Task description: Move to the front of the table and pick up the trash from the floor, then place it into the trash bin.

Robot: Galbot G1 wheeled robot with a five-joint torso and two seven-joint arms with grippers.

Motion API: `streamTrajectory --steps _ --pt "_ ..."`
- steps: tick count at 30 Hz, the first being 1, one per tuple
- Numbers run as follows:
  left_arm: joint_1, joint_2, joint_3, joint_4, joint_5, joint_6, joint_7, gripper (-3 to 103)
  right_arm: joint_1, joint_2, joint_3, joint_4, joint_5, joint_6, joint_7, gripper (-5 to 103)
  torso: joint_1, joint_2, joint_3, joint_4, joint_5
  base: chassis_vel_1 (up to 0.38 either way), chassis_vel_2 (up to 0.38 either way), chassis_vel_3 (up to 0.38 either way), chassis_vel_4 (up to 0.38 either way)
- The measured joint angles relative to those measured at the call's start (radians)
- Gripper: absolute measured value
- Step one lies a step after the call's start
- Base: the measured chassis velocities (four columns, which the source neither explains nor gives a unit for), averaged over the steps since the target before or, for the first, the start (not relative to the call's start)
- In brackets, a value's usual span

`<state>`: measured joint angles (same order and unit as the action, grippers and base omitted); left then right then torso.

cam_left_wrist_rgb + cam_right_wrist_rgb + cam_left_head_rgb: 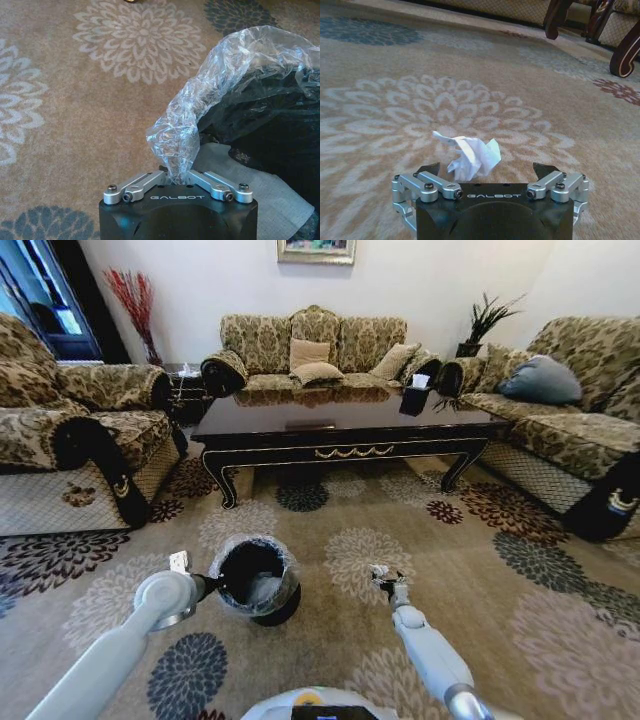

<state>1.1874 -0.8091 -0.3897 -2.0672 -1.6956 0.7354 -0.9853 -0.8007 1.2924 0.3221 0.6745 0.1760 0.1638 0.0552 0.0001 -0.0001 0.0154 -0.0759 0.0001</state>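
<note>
The left gripper (177, 175) pinched the bin (256, 582) bag (200, 105); the right gripper (487, 170) stood wide around the white tissue (467, 157) on the carpet (395, 100).

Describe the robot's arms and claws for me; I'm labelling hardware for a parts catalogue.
Both arms are smooth, pale grey-white tubes with rounded joint housings. The left claw and right claw share one design: a black block body printed "GALBOT" in white, silver metal linkage bars fastened with dark screws, and black fingertips. A small white tag sits by the left arm's wrist.
</note>
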Motion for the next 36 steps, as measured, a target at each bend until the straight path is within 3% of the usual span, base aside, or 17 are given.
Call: streamTrajectory --steps 6,8,10,11,15,17,21,23,26,28,31,36 --pt "0.018 0.002 -0.005 -0.002 0.012 0.0 0.003 0 0.078 0.007 0.019 -0.103 -0.013 0.019 -0.023 101 0.0 0.0 0.0 0.0003 -0.0003 0.0 0.0 0.0 0.0" --pt "0.024 0.002 -0.009 -0.002 0.013 0.0 0.003 0 0.084 0.007 0.015 -0.108 0.01 0.014 -0.032 97 0.0 0.0 0.0 0.0003 -0.0003 0.0 0.0 0.0 0.0" --pt "0.022 0.001 -0.01 0.0 0.013 0.0 0.005 0 0.084 0.007 0.004 -0.11 0.045 0.002 -0.045 87 0.0 0.0 0.0 0.0 0.0 0.0 0.0 0.0 0.0" --pt "0.022 0.001 -0.01 0.0 0.013 0.0 0.005 0 0.084 0.007 0.004 -0.11 0.045 0.002 -0.045 87 0.0 0.0 0.0 0.0 0.0 0.0 0.0 0.0 0.0" --pt "0.013 0.001 -0.009 0.005 0.012 0.0 0.006 0 0.083 0.012 0.0 -0.119 0.048 0.001 -0.057 65 0.0 0.0 0.0 -0.0001 0.0 0.0 0.0 0.0 0.0" --pt "0.013 0.0 -0.009 0.005 0.012 0.0 0.006 0 0.084 0.013 0.001 -0.123 0.047 0.003 -0.058 65 0.0 0.0 0.0 -0.0001 -0.0001 0.0 0.0 0.0 0.0" --pt "0.015 0.001 -0.011 0.005 0.011 0.0 0.006 0 0.087 0.015 0.002 -0.124 0.043 0.009 -0.057 43 0.0 0.0 0.0 0.0002 -0.0001 0.0 0.0 0.0 0.0" --pt "0.016 0.001 -0.014 0.005 0.011 0.0 0.007 0 0.087 0.015 0.001 -0.121 0.042 0.009 -0.055 43 0.0 0.0 0.0 0.0002 -0.0001 0.0 0.0 0.0 0.0" --pt "0.019 -0.001 -0.016 0.005 0.011 0.0 0.01 0 0.085 0.014 -0.001 -0.109 0.037 0.009 -0.048 27 0.0 0.0 0.0 0.0003 -0.0001 0.0 0.0 0.0 0.0" --pt "0.019 -0.003 -0.017 0.005 0.011 0.0 0.01 0 0.081 0.012 -0.003 -0.102 0.036 0.008 -0.045 27 0.0 0.0 0.0 0.0003 -0.0002 0.0 0.0 0.0 0.0" --pt "0.019 -0.009 -0.014 0.005 0.011 0.0 0.01 0 0.059 0.006 -0.004 -0.076 0.036 0.006 -0.039 10 0.0 0.0 0.0 0.0 -0.0001 0.0 0.0 0.0 0.0" --pt "0.016 -0.015 -0.003 0.005 0.016 0.0 0.01 0 0.022 -0.005 -0.006 -0.031 0.046 0.0 -0.034 1 0.0 0.0 0.0 0.0001 -0.0001 0.0 0.0 0.0 0.0"
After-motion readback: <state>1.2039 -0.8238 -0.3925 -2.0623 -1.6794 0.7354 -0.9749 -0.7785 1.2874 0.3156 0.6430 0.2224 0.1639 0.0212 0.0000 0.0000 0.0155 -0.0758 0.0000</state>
